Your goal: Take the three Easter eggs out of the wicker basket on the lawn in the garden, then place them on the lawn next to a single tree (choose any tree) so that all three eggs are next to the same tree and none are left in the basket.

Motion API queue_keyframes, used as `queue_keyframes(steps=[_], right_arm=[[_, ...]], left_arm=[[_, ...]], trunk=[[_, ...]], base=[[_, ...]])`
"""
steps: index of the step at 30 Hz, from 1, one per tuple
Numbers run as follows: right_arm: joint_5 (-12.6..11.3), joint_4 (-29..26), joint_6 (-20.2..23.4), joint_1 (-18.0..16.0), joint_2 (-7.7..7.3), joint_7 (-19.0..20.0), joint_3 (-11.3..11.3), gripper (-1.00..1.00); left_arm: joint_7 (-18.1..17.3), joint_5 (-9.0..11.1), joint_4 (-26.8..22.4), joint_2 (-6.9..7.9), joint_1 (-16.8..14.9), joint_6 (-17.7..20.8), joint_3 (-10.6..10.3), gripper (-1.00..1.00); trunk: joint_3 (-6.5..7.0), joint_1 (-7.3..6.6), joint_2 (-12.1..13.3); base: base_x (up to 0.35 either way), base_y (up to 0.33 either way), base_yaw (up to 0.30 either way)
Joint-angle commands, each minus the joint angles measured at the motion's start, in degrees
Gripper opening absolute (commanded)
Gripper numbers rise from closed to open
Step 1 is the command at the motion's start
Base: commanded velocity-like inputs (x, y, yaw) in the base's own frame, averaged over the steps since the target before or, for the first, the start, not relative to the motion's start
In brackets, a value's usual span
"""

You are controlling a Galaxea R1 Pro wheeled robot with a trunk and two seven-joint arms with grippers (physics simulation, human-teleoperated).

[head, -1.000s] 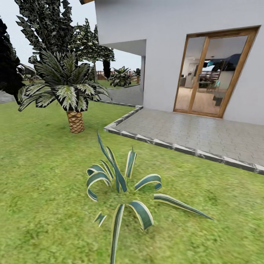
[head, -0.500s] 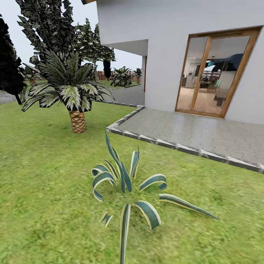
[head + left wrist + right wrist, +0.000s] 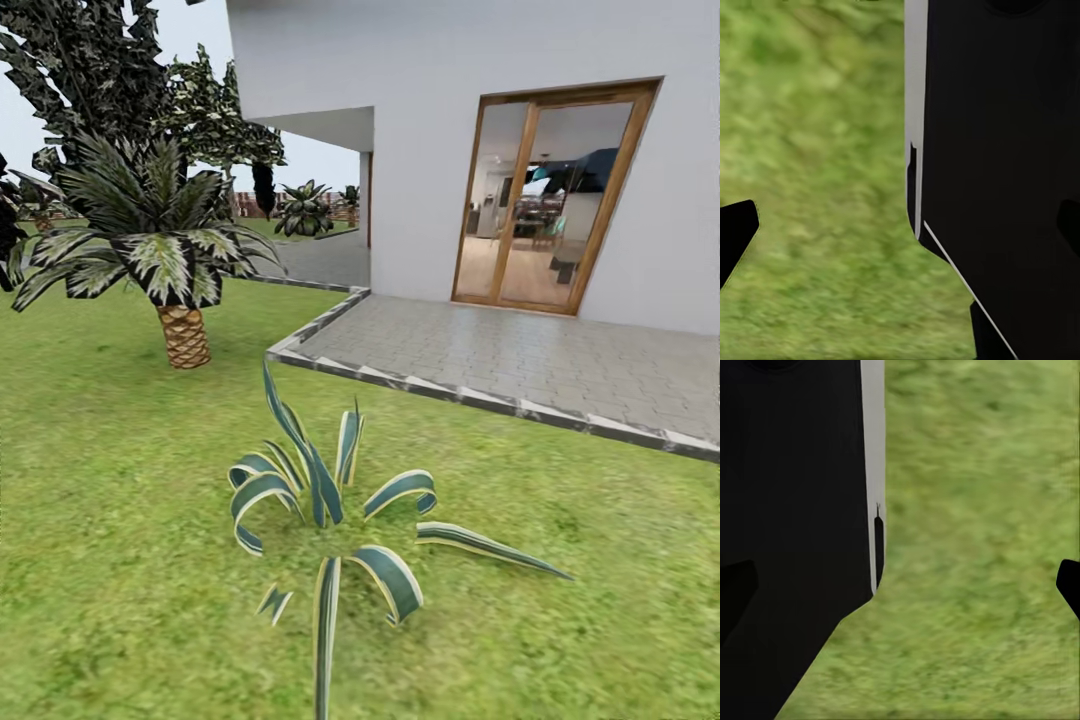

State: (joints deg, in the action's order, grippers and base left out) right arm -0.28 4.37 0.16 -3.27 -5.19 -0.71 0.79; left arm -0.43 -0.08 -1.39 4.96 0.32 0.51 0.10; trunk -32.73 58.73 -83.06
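Head view swung right — palm (image 3: 165, 250) shifted left

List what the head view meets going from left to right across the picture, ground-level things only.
Short palm with the scaly trunk → striped spiky plant on the lawn → corner of the grey paved patio → wood-framed glass door of the white house.

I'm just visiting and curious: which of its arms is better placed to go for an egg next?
Neither yet. Both wrist views look down on lawn beside dark robot parts; ahead stands a striped plant, with patio beyond.
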Motion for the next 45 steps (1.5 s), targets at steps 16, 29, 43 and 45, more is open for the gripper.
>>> queue_keyframes(steps=[16, 29, 43, 45], right_arm=[[0.0, 0.1, 0.0, -0.1, 0.00, -0.1, 0.1, 1.00], [-0.1, 0.1, -0.1, -0.1, 0.13, -0.1, 0.1, 1.00], [-0.1, 0.1, 0.0, -0.1, 0.09, -0.1, 0.1, 1.00], [-0.1, 0.1, 0.0, -0.1, 0.09, -0.1, 0.1, 1.00]], left_arm=[[-0.1, 0.0, -0.1, 0.05, 0.0, 0.1, 0.0, 1.00], [0.0, 0.1, -0.1, -0.02, 0.0, 0.0, 0.1, 1.00], [-0.1, 0.0, -0.1, 0.04, 0.0, 0.1, 0.1, 1.00], [-0.1, 0.0, -0.1, 0.05, 0.0, 0.1, 0.1, 1.00]], trunk=[[-0.04, 0.00, 0.0], [-0.04, 0.00, 0.0], [-0.04, 0.00, 0.0], [-0.04, 0.00, 0.0]], base=[[0.000, 0.311, -0.002], [0.000, 0.043, -0.222], [0.000, 0.156, -0.101], [0.000, 0.308, -0.001]])
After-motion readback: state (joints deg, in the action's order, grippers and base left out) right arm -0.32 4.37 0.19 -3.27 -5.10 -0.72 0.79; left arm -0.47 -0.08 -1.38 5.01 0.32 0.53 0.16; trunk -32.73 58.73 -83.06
